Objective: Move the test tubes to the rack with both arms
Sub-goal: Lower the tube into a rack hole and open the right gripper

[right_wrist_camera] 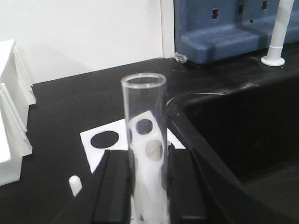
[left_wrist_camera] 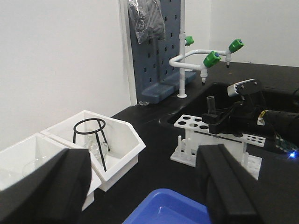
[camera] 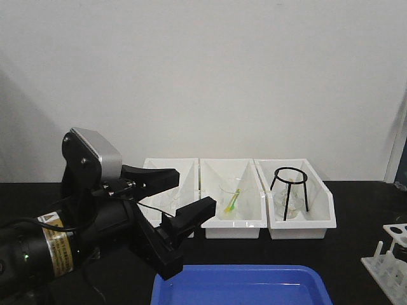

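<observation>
The front view looks level ahead, the rack [camera: 385, 264] cut off at its right edge; the left wrist view faces the rack from well apart; the right wrist view sits close over its top plate, so all three share it.

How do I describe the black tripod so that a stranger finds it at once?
Three white bins stand in a row before the white wall. In the rightmost bin stands a black wire tripod with a ring top; no other bin holds a stand.
</observation>
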